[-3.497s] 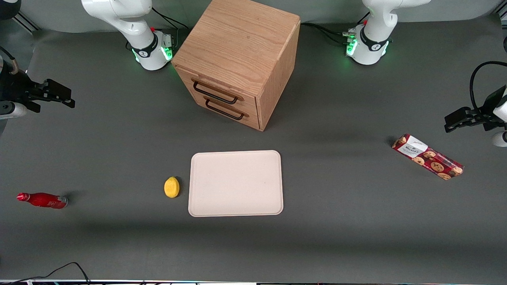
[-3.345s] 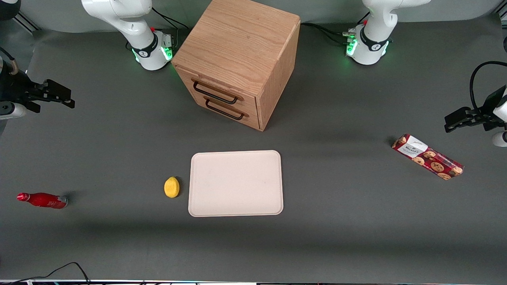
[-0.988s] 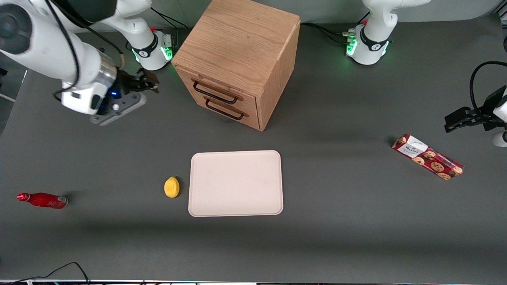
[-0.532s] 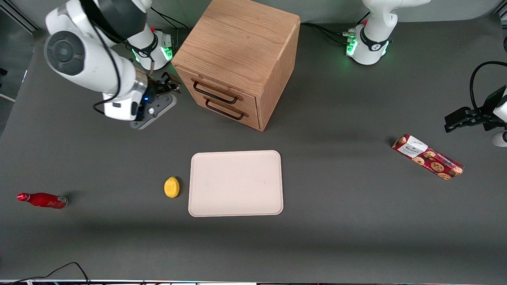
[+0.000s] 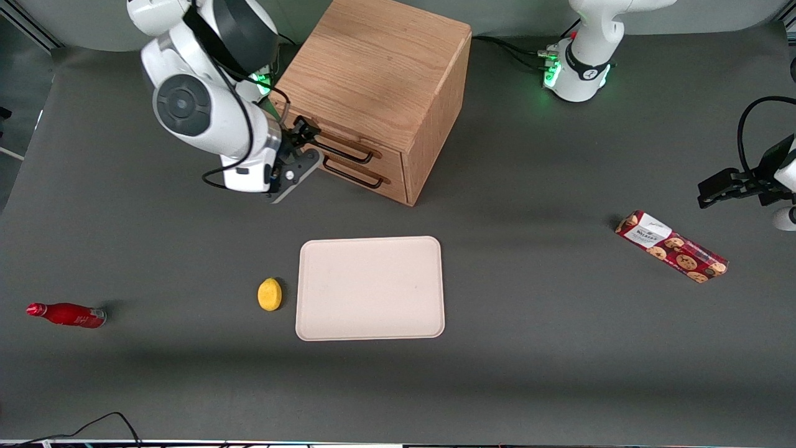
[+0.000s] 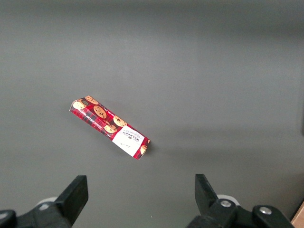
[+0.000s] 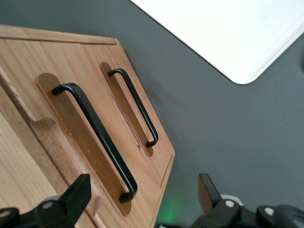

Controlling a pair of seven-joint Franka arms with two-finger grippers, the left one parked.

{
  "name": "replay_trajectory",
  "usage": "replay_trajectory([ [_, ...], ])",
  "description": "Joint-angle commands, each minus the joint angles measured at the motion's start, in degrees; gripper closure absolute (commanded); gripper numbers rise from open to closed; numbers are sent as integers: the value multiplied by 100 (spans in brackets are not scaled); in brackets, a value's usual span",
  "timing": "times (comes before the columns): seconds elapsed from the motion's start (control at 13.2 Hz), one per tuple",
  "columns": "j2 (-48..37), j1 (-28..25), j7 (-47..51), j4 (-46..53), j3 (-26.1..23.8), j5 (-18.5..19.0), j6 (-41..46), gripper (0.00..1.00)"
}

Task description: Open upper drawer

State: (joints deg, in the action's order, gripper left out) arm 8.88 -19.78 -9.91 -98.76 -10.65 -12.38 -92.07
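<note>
Bench [image 5: 559, 373] surface nearest the front camera lies bare and dark grey. Taking the wooden cabinet [image 5: 379, 81] as the landmark: a pale tray [image 5: 370, 288] sits in front of it, nearer the camera, with a yellow lemon [image 5: 269, 294] just beside the tray. A red bottle [image 5: 67, 315] lies well off toward the working arm's end, and a red cookie packet [image 5: 671, 246] toward the parked arm's end.

The cabinet's front holds two drawers, both shut flush. The upper drawer [image 5: 339, 138] carries a thin dark bar handle [image 7: 97, 133]; the lower drawer [image 5: 360, 177] has a like handle [image 7: 137, 107] beneath it.

The hand [image 5: 303, 132] is released, its two fingers [image 7: 76, 197] spread wide, and it hovers in front of the cabinet at the working-arm end of the upper handle, close to it but seemingly not yet around it.

This looks like the approach step, with nothing pulled yet. The next move probably calls for sliding the spread fingers along and over the upper bar so one sits on each side, clenching on it, then drawing straight out from the cabinet front while keeping clear of the lower handle.
</note>
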Motion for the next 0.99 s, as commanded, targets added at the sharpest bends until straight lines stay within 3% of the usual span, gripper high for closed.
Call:
replay_trajectory([
  [0.0,158,-17,-99,-46,-121,-160,-75,0],
  [0.91,580,-34,-231,-55,-368,-160,-57,0],
])
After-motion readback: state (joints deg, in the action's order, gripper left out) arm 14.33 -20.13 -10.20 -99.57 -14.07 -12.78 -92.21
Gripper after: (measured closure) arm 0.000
